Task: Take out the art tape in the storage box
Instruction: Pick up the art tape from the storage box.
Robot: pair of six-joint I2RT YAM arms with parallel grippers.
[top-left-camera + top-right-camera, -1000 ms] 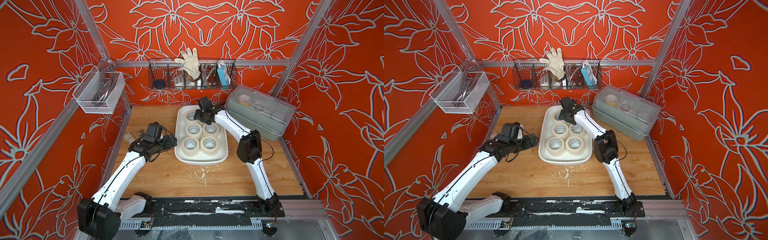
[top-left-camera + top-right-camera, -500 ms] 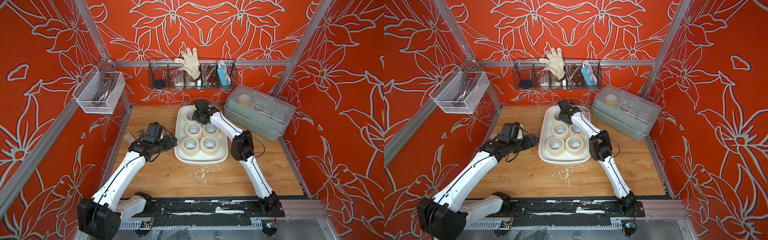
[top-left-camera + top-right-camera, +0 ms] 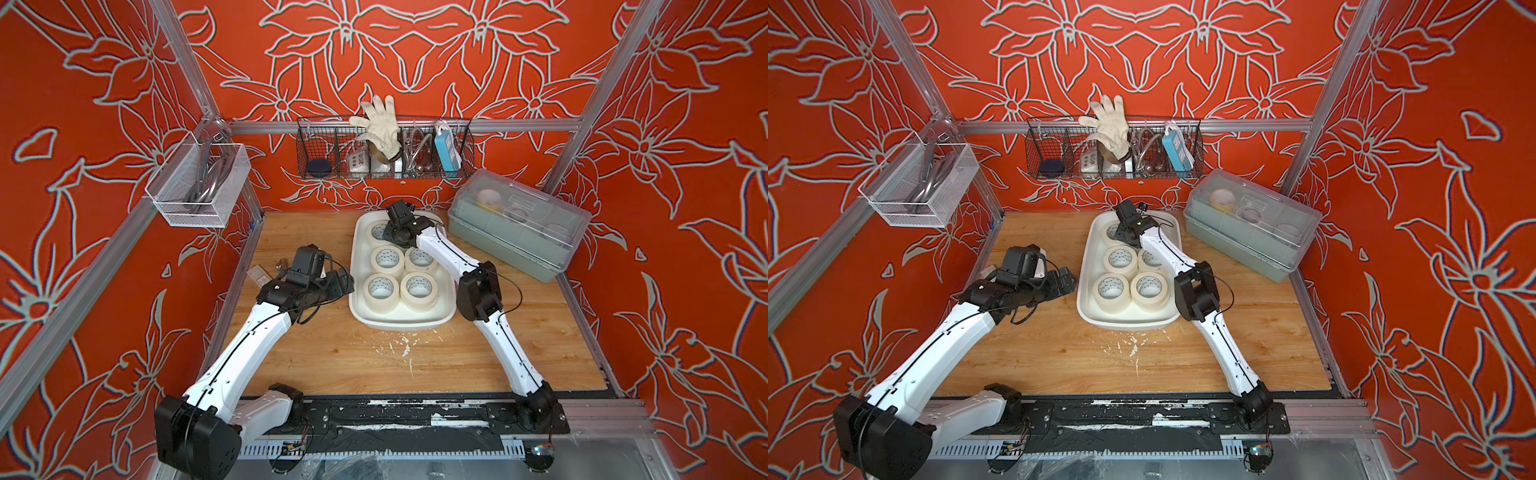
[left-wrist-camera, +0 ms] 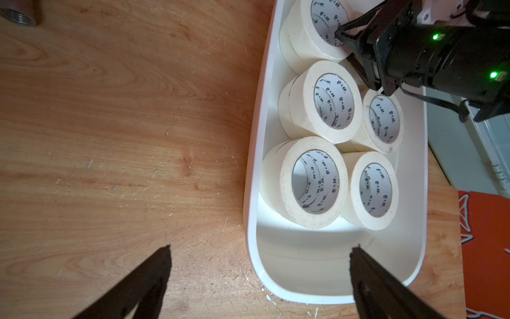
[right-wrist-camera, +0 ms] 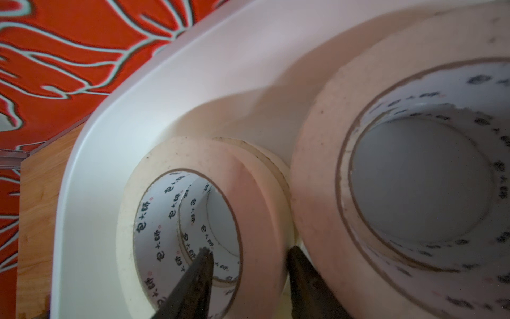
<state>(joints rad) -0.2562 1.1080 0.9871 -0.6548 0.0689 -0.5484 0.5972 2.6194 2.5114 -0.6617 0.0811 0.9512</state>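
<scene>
The white storage box (image 3: 399, 326) (image 3: 1125, 326) lies mid-table with several cream art tape rolls (image 3: 387, 259) (image 3: 1120, 259) (image 4: 314, 185) stacked in it. My right gripper (image 3: 386, 239) (image 5: 249, 250) reaches down over the roll at the box's far end (image 3: 377, 232) (image 5: 256, 207). One finger is inside that roll's core and the other outside its wall, against the neighbouring roll. A gap still shows at the inner finger. My left gripper (image 3: 347, 278) (image 4: 260, 248) stands wide open and empty beside the box's left wall, held well above the table.
A grey-green box with a clear lid (image 3: 519, 232) stands at the back right. A black wire basket (image 3: 384, 153) hangs on the back wall and a white mesh basket (image 3: 199, 183) on the left wall. A small metal fitting (image 4: 19, 15) lies at the far left.
My right gripper has swung left to the far roll, come down over its wall, and its jaws have narrowed. The left arm has not moved.
</scene>
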